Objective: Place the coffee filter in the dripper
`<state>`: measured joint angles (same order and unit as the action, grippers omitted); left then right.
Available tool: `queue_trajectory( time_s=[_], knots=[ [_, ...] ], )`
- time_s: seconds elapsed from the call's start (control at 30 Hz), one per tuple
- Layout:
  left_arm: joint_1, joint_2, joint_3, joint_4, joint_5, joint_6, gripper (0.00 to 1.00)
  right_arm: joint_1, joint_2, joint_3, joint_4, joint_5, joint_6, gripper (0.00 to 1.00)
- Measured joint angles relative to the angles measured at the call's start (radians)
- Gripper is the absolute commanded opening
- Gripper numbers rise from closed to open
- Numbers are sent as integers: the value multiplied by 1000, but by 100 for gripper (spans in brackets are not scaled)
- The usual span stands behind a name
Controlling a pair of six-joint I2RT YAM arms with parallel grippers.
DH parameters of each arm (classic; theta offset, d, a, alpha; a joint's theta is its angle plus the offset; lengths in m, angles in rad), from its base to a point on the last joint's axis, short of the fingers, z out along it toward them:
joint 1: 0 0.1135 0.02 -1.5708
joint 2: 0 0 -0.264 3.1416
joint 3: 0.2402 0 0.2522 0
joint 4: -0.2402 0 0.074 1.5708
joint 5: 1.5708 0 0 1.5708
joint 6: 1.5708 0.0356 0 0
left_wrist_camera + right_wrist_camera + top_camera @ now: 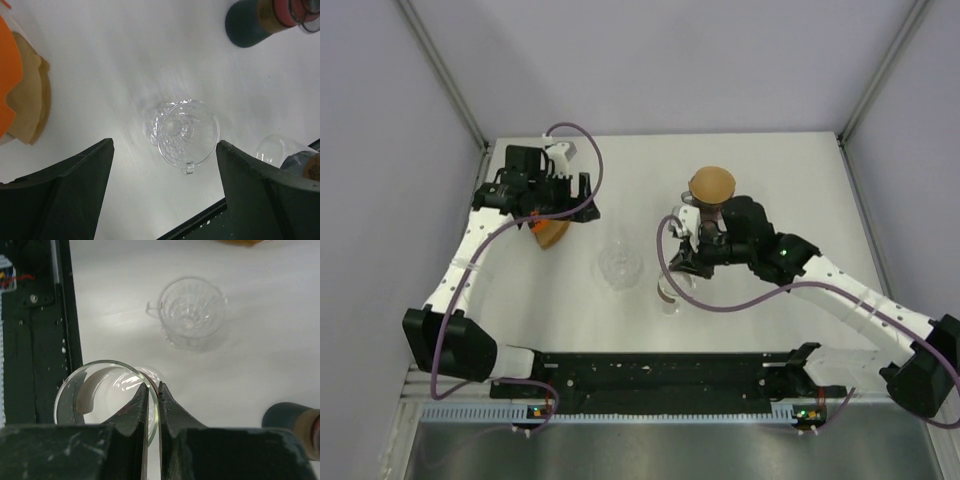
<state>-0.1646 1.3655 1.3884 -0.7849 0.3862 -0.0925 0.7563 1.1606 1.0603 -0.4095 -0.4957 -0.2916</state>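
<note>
a: where is the coffee filter (30, 105)?

b: it lies on the white tabletop (800, 200) at the far left, a tan paper cone. an orange piece (7, 75) overlaps its edge. in the top view it sits just under the left arm's wrist.

a: and the dripper (619, 265)?

b: it's clear ribbed glass and stands upright near the middle of the tabletop, between the two arms. its small handle shows on one side. the coffee filter is well apart from it, off to the left.

a: what about the left end effector (165, 146)?

b: its jaws are spread wide and have hold of nothing. from the left wrist camera the dripper shows down between the two dark fingers, and neither finger touches it.

a: and the right end effector (153, 385)?

b: the two fingers are pinched together on the rim of a glass cup (95, 400), one inside the wall and one outside. the cup is held up above the tabletop, just beside the dripper, on the side nearer the arm bases and close to the black rail.

a: anything else?

b: a dark canister (712, 185) with a brown top stands behind the right arm's wrist, apart from the dripper.
</note>
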Motion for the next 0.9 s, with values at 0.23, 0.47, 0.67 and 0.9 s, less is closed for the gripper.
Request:
queue_trajectory(
  time_s=[0.23,0.47,0.67,0.9],
  knots=[
    [-47,51,-95,-1,10,49,87,0,-8,-260,78,-92,-185,0],
    [-105,190,-113,10,-5,66,76,0,97,-283,208,-160,-268,0],
    [-128,281,-113,5,-15,87,73,0,172,-252,290,-197,-283,0],
    [-144,313,-113,1,-30,112,65,0,259,-201,359,-201,-285,16]
  ],
)
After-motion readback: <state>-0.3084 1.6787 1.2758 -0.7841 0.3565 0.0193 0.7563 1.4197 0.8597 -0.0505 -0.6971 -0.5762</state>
